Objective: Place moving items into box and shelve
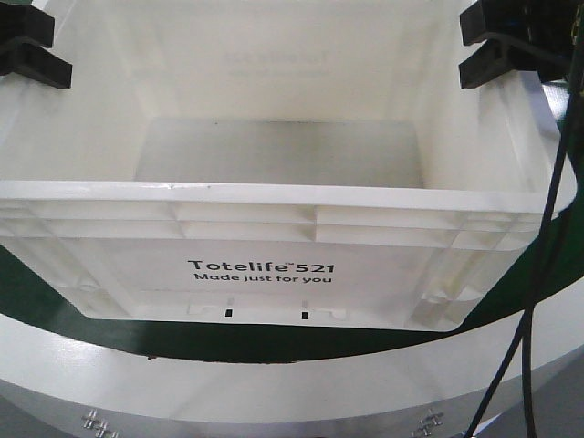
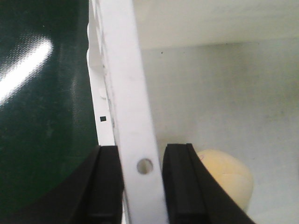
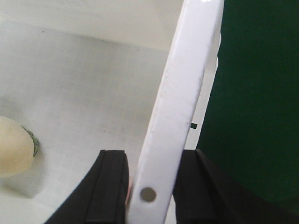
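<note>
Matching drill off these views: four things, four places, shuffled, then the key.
Things:
1. left claw
2. right claw
3. pale yellow round item
4. black cable

Places:
A. on the floor inside the box
B. clamped on the rim of the box's right wall
C. outside the box, running down the right of the front view
D. clamped on the rim of the box's left wall

Pairs: 1-D, 2-B, 3-A, 4-C.

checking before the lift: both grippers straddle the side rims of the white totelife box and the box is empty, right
The box is not empty: a pale yellow rounded item lies on its floor, shown in both wrist views; it does not show in the front view. The rest stands: the left gripper and the right gripper each straddle a side rim.
</note>
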You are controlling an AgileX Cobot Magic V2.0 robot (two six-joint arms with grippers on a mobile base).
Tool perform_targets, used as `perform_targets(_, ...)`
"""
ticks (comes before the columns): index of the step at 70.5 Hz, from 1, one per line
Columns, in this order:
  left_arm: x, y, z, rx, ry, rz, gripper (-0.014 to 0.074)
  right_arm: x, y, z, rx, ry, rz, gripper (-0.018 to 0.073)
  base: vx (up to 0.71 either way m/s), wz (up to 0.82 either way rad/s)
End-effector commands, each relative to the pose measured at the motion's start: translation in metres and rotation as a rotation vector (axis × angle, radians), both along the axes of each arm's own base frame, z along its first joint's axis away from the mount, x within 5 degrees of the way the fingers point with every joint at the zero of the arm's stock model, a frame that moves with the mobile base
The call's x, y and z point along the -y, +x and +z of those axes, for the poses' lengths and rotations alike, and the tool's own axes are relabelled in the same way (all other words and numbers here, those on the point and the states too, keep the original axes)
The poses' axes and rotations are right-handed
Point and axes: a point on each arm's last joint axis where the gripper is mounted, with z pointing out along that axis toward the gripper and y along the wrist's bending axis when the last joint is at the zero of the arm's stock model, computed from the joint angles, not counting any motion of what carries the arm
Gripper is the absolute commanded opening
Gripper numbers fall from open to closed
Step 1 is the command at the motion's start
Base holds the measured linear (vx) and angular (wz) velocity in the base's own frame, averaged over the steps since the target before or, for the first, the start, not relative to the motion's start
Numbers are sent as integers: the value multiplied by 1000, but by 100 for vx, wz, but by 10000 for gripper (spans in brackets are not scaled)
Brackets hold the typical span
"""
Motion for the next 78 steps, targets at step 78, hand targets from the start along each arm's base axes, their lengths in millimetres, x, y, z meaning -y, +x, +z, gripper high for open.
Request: perform_targets(78,12,-9,37,183,-192,-12,-17,-5,-10,31,182,121,45,-12,-14,16)
